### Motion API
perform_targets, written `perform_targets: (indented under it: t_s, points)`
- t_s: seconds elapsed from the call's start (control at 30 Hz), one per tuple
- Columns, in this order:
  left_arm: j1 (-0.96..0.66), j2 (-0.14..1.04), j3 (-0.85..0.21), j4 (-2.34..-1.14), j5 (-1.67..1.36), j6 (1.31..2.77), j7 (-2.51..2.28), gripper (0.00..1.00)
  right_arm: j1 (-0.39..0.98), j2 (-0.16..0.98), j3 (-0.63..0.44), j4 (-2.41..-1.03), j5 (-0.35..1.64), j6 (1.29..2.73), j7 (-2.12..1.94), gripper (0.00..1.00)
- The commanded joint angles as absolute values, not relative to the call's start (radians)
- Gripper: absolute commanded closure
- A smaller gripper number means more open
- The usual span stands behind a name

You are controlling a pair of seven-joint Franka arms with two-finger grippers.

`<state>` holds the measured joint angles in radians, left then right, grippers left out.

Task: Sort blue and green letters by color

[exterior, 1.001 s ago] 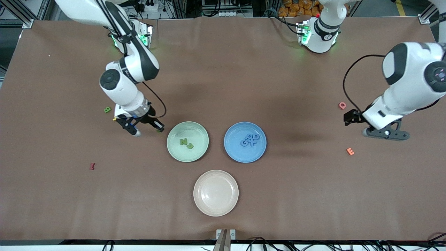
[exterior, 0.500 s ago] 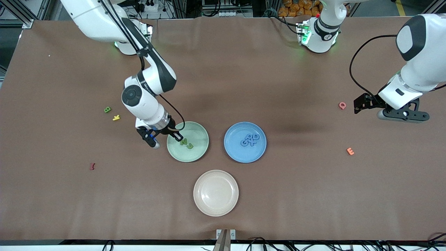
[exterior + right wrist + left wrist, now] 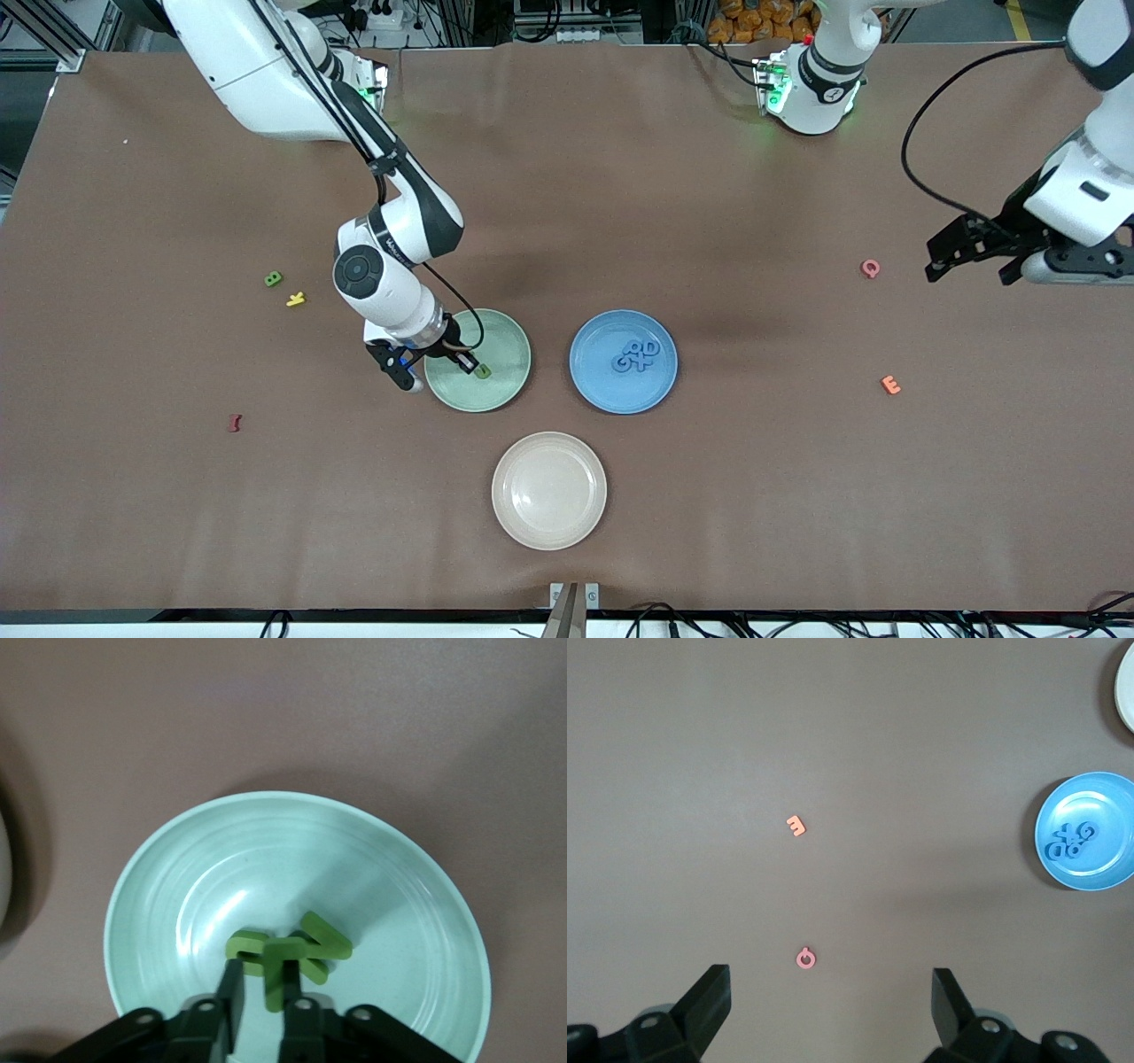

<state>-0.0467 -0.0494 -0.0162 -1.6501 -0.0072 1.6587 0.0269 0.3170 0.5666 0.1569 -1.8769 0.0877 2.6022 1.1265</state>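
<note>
The right gripper (image 3: pixel 440 365) hangs over the pale green plate (image 3: pixel 500 390), its fingers (image 3: pixel 232 990) open above a green letter (image 3: pixel 282 969) lying in the plate. Two more green letters lie in that plate, one (image 3: pixel 245 948) and another (image 3: pixel 321 945), touching or overlapping each other beside that piece; in the front view only one of them (image 3: pixel 483 373) shows past the gripper. Beside the green plate, toward the left arm's end of the table, the blue plate (image 3: pixel 594 377) holds a tight cluster of blue letters (image 3: pixel 637 354). A cream plate (image 3: pixel 549 523) sits nearer the front camera than both. Toward the right arm's end, a green B (image 3: pixel 273 279) rests on the bare table with a yellow letter (image 3: pixel 295 299) just beside it, and a dark red letter (image 3: pixel 234 423) lies nearer the camera. The left gripper (image 3: pixel 967 249) waits in the air over the left arm's end of the table, fingers (image 3: pixel 705 1008) spread wide, near a pink Q (image 3: pixel 871 268); an orange E (image 3: pixel 890 385) lies nearer the camera.
</note>
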Motion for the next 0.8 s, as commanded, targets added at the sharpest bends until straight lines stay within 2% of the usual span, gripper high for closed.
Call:
perform_targets:
  t_s: [0.0,0.3,0.47,0.77]
  points:
    - [-0.045,-0.026,-0.015,-1.623,0.000,1.623,0.046,0.00,0.207,0.428,0.160,-2.029,0.025,2.553,1.008,0.27]
    - [-0.051,-0.009,-0.015,-1.620,0.005,1.624,0.035,0.00,0.005,0.302,0.160,-2.212,0.023,2.531,0.648,0.27]
    - [-0.045,-0.009,-0.011,-1.617,0.003,1.635,0.035,0.00,-0.034,0.284,0.160,-2.244,0.023,2.528,0.580,0.28]
    - [-0.031,0.041,-0.008,-1.542,0.009,1.647,0.040,0.00,-0.075,0.229,0.158,-2.345,0.017,2.531,0.525,0.29]
